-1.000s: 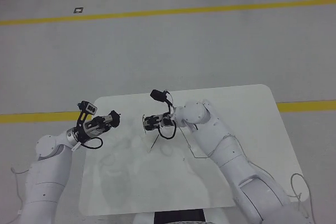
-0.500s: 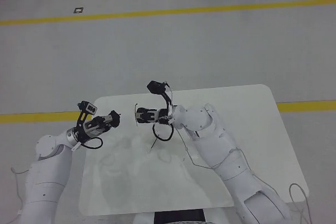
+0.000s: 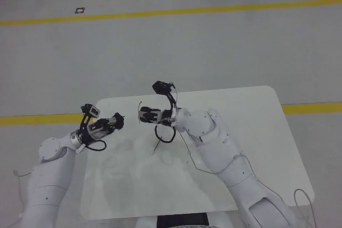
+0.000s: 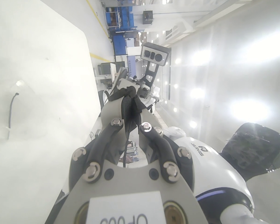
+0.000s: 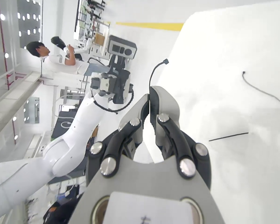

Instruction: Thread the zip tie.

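Zip tie [image 5: 151,76] in the right wrist view: clamped by its strap between the closed fingers of the right pincer [image 5: 149,97], rising out of the tips and bending over at the top, head end free in the air, off the bench [image 5: 224,47]. Curved spare tie [image 5: 262,91] and straight spare tie [image 5: 228,136] lying flat on the bench beyond, well apart from the held one. Left wrist view next: left pincer [image 4: 130,104] closed too, pads pressed together; thin dark strand [image 4: 126,141] running back between its fingers toward the wrist, impossible to say whether tie or cable, so no claim of a hold. Aimed straight at the right arm's wrist just ahead. Top view last: both pincers raised near the far left corner of the bench, tips facing each other, near but not touching, held tie upright on the right pincer's side of the gap. Against a second ago, right pincer lifted from low over the bench with only a slight shift sideways, tie carried along; left pincer nudged slightly inward. Reads as pick-up finished and alignment for threading begun, tail not yet through the head. Calls for a slow, fine approach, given a thin, springy strap.
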Tool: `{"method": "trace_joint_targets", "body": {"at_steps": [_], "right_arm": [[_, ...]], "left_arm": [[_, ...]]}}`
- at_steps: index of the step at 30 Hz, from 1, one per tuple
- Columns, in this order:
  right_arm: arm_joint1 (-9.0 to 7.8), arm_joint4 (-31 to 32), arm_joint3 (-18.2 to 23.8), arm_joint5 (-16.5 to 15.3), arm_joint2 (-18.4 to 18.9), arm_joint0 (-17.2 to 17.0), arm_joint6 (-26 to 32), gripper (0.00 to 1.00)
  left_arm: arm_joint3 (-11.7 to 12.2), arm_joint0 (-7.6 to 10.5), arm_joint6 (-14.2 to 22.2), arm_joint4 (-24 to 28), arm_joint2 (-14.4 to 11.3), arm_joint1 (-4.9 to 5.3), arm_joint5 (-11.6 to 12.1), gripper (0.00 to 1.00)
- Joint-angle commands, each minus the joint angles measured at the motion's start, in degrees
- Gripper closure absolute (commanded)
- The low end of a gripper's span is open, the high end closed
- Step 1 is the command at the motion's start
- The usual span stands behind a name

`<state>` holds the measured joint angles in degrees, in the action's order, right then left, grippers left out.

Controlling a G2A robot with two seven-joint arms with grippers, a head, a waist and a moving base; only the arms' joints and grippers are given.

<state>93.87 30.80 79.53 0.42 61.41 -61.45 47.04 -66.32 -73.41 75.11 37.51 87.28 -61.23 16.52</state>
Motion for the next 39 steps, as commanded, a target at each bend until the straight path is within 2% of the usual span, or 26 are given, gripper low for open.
{"method": "trace_joint_targets", "body": {"at_steps": [1, 6, 12, 16, 18, 20, 29, 39], "right_arm": [[-0.2, 0.78, 0.95, 0.11, 0.01, -0.93, -2.31, 1.0], [-0.56, 2.76, 2.85, 0.12, -0.76, -3.12, -7.21, 1.0], [-0.67, 3.57, 3.51, -0.12, -1.97, -4.35, -12.29, 1.0], [-0.69, 4.85, 3.33, 0.72, -3.11, -4.29, -14.41, 1.0], [-0.81, 7.4, 3.46, 1.27, -3.68, -4.01, -15.24, 1.0], [-0.81, 7.4, 3.46, 1.27, -3.68, -4.01, -15.24, 1.0], [-0.87, 8.04, 3.69, 1.08, -4.11, -4.56, -16.28, 1.0], [-0.31, 14.8, 5.05, 6.96, -9.2, -5.57, -24.25, 1.0]], "left_arm": [[2.37, 0.86, 1.27, 0.94, -0.76, -0.03, -0.36, 1.0], [7.84, 3.54, 4.53, 1.39, -3.43, -0.11, 0.2, 1.0], [10.1, 5.35, 4.53, 3.4, -8.13, 0.35, 1.15, 1.0], [11.38, 6.52, 4.53, 5.55, -11.15, 1.03, 2.07, 1.0], [11.83, 6.97, 4.53, 6.36, -12.47, 1.26, 2.5, 1.0], [11.71, 7.37, 4.53, 7.08, -14.01, 1.5, 2.96, 1.0], [11.6, 7.52, 4.53, 7.24, -14.15, 1.6, 2.96, 1.0], [11.6, 7.52, 4.53, 7.24, -14.15, 1.6, 2.96, 1.0]]}}
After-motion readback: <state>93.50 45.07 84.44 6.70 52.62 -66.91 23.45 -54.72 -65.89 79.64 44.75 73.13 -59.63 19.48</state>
